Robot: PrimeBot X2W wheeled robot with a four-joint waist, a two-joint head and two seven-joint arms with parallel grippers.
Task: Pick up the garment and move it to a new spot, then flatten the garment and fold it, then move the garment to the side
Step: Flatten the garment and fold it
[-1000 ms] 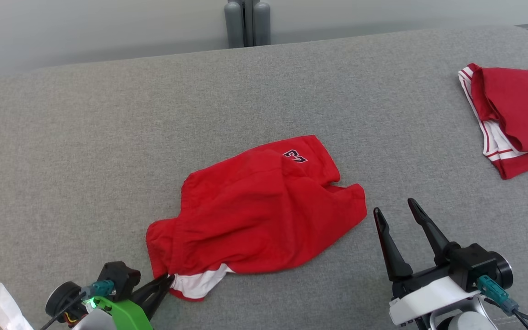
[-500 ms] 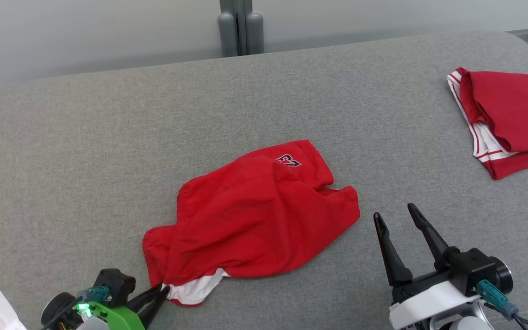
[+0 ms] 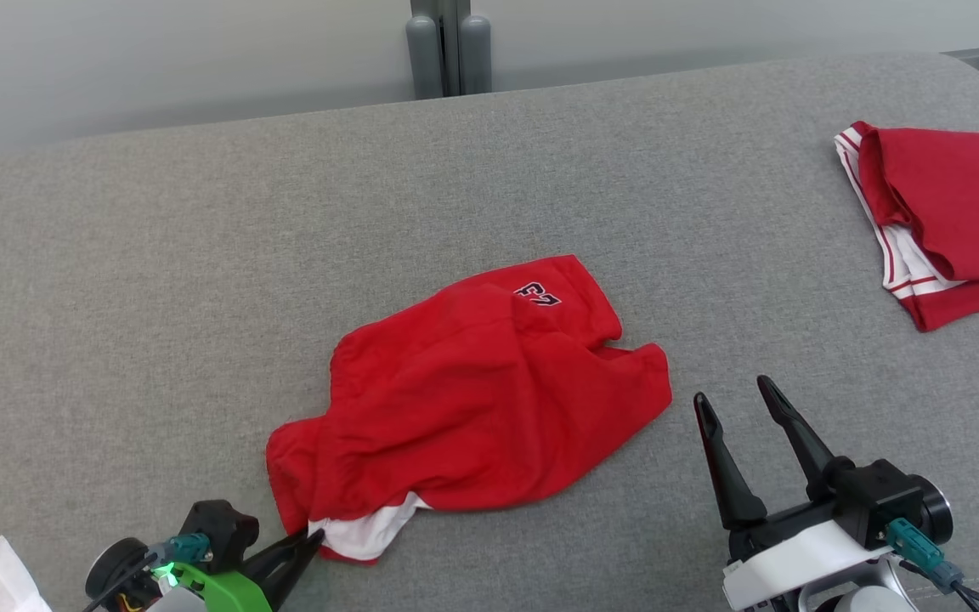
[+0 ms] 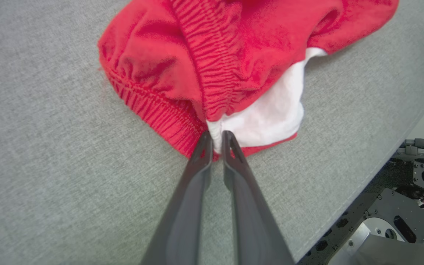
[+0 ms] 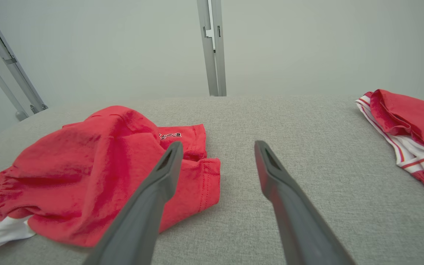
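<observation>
Crumpled red shorts [image 3: 472, 399] with a white inner panel and a dark number print lie in the middle of the grey padded table [image 3: 200, 255]. My left gripper [image 3: 309, 537] is shut on the shorts' near waistband corner, where red elastic meets white cloth [image 4: 216, 137]. The shorts [image 4: 234, 55] spread away from the fingers in the left wrist view. My right gripper [image 3: 732, 398] hangs open just right of the shorts' leg hem, touching nothing. In the right wrist view the shorts [image 5: 98, 173] lie to the left of the open right gripper [image 5: 217, 147].
A second red garment [image 3: 948, 212] with white striped trim lies folded at the table's far right [image 5: 410, 129]. A scrap of white paper [image 3: 1, 578] sits at the lower left. A grey post [image 3: 449, 47] stands behind the table. The table's near edge [image 4: 363, 176] runs beside my left gripper.
The head camera has shifted a little between frames. My left gripper stays shut on the waistband corner, and the shorts lie where they were. The right gripper stays open.
</observation>
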